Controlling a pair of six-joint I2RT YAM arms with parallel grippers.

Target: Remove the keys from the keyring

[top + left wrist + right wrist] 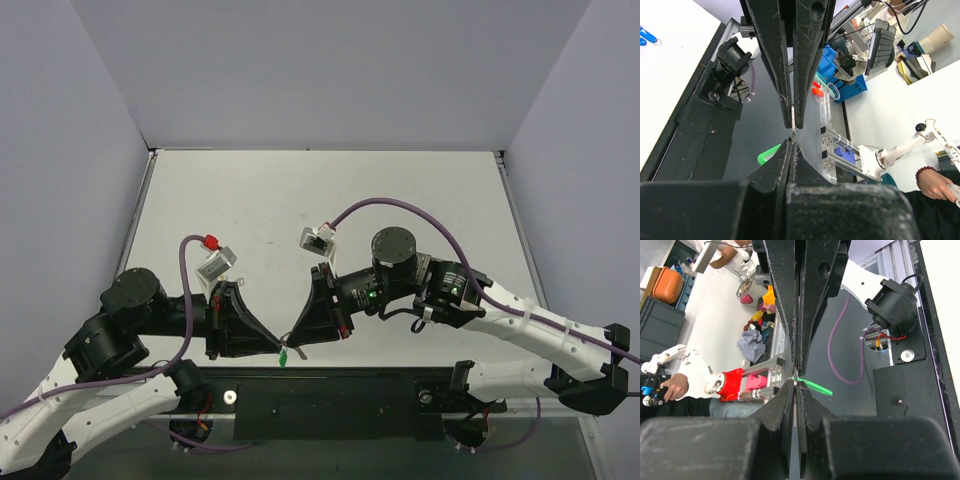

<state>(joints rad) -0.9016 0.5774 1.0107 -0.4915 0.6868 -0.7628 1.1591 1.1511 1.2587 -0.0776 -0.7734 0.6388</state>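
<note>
My left gripper (272, 345) and right gripper (298, 338) meet tip to tip over the table's near edge. The green tag (284, 357) hangs just below where they meet. In the left wrist view my left gripper (791, 144) is shut on a thin metal ring (792, 132), with the green tag (769, 154) beside its left finger. In the right wrist view my right gripper (796, 385) is shut on a thin silver key (795, 405) seen edge-on. The green tag (812, 385) sticks out to the right of that tip.
A black rail (330, 400) runs along the near edge under the grippers. The white table (300, 200) stretches away behind them, walled on three sides. Blue tags (647, 36) lie on the table at the far left of the left wrist view.
</note>
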